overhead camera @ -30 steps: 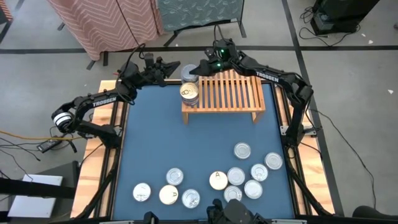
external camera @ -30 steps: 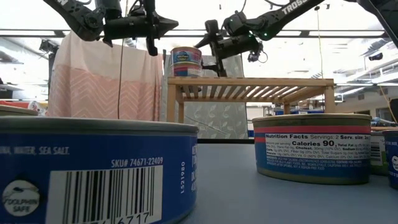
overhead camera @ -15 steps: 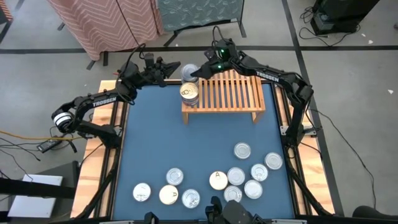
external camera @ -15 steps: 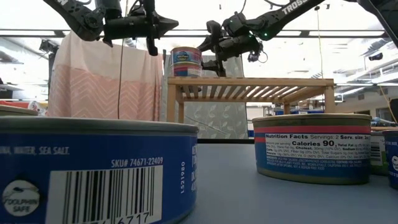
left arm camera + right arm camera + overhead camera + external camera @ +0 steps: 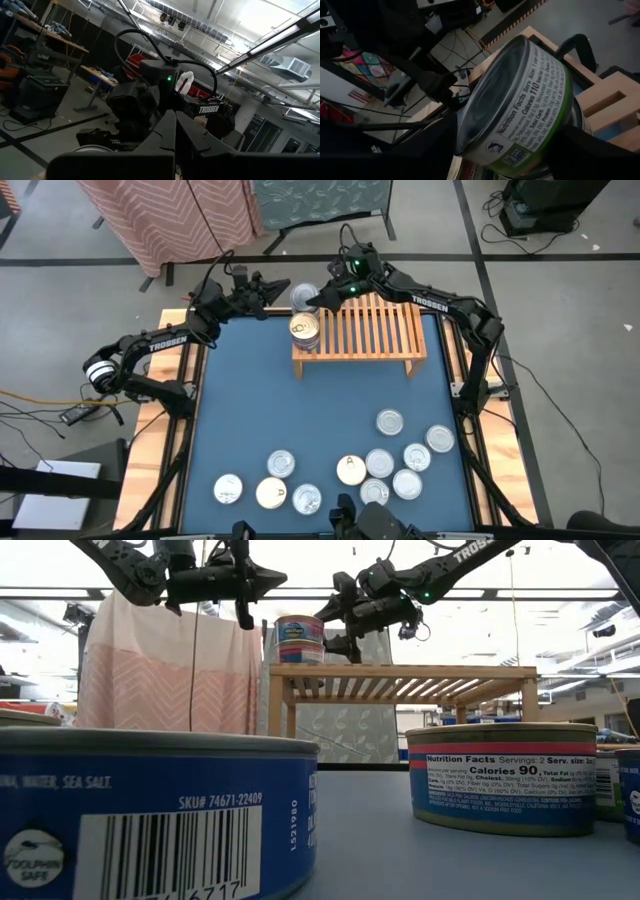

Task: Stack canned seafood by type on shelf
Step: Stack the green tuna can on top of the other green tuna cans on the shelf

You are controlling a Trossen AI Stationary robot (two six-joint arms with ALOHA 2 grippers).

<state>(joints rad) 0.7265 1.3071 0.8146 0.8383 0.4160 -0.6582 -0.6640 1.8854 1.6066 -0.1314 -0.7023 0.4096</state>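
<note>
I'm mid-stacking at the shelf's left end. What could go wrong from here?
1. The right gripper is around the top can, which sits at the back left corner of the shelf. A sideways nudge while pulling away may push it over the edge.
2. The left gripper, shut, hovers close to that same corner, so the two arms might clip each other.
3. Another stack stands right beside it and may get bumped.
</note>
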